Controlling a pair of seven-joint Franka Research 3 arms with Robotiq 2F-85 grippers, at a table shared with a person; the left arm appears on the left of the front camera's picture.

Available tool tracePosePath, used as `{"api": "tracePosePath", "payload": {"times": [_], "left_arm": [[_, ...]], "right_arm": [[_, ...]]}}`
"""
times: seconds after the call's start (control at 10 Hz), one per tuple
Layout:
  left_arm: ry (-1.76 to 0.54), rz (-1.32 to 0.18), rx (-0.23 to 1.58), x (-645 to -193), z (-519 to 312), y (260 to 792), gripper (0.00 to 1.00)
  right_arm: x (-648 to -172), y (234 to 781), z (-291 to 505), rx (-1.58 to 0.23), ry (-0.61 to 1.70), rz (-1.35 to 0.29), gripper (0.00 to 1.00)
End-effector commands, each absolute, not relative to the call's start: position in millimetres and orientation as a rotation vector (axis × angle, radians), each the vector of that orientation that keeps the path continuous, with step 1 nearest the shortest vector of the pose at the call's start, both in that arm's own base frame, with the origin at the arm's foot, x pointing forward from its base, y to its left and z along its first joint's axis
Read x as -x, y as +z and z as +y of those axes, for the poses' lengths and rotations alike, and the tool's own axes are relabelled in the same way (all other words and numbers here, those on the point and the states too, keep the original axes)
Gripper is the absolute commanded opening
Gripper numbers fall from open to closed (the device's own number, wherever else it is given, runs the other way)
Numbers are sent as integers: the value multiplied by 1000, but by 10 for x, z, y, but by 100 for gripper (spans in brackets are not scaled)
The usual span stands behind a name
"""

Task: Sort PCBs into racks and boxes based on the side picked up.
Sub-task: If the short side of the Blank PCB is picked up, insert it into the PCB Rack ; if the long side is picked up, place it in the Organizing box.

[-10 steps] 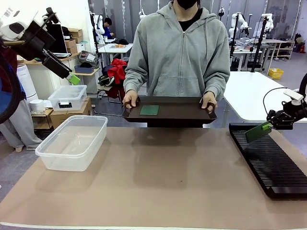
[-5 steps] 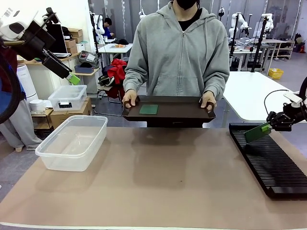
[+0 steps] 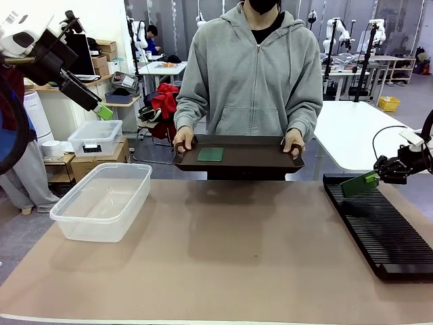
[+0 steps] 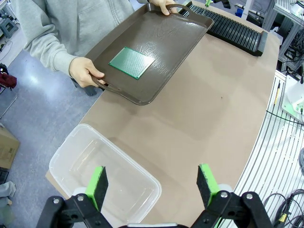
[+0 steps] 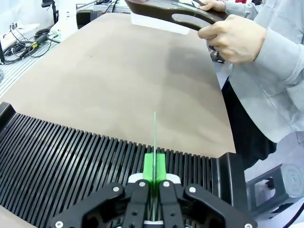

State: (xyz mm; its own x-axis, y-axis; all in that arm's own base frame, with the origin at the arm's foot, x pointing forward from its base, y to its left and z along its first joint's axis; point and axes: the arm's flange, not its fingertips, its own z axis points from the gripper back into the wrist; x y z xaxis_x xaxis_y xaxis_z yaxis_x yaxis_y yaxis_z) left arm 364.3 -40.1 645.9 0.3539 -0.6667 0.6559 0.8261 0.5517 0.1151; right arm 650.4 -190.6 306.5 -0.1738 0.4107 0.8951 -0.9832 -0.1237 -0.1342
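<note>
Two arms | right end effector point(image 3: 380, 174) low, clamped on long PCB point(image 3: 358, 183), tilted over far end of rack point(image 3: 379, 230) | left end effector point(image 3: 103, 110) raised high above tub point(image 3: 101, 203), jaws wide, empty | squarer PCB point(image 3: 210, 155) on person's tray point(image 3: 260, 161)

The desk point(image 3: 223, 250) has a matt tan covering, smooth and paper-like. The tub point(image 3: 88, 229) is clear, glossy plastic with a milky haze. The tray point(image 4: 178, 35) is dark brown plastic, shiny enough to throw pale reflections. On it the square PCB point(image 4: 131, 62) is dull green with a fine dotted grain. The long PCB point(image 3: 358, 184) looks flat, matt green. The rack point(image 5: 71, 161) is matt black ribbed plastic. The person's hoodie point(image 3: 254, 74) is soft grey cloth. The left gripper point(image 4: 152, 172) has matt black fingers with green pads point(image 4: 98, 186) and bright metal screws.
</note>
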Motion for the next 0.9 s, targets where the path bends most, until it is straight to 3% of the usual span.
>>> {"api": "tracePosePath", "payload": {"times": [0.0, 0.8], "left_arm": [[-979, -716, 259, -3644, -394, 6445, 100], [-979, -716, 259, -3644, -394, 6445, 100]], "right_arm": [[-6582, 3007, -1914, -843, 1553, -971, 2], [-6649, 2741, -2028, -901, 1464, -958, 2]]}}
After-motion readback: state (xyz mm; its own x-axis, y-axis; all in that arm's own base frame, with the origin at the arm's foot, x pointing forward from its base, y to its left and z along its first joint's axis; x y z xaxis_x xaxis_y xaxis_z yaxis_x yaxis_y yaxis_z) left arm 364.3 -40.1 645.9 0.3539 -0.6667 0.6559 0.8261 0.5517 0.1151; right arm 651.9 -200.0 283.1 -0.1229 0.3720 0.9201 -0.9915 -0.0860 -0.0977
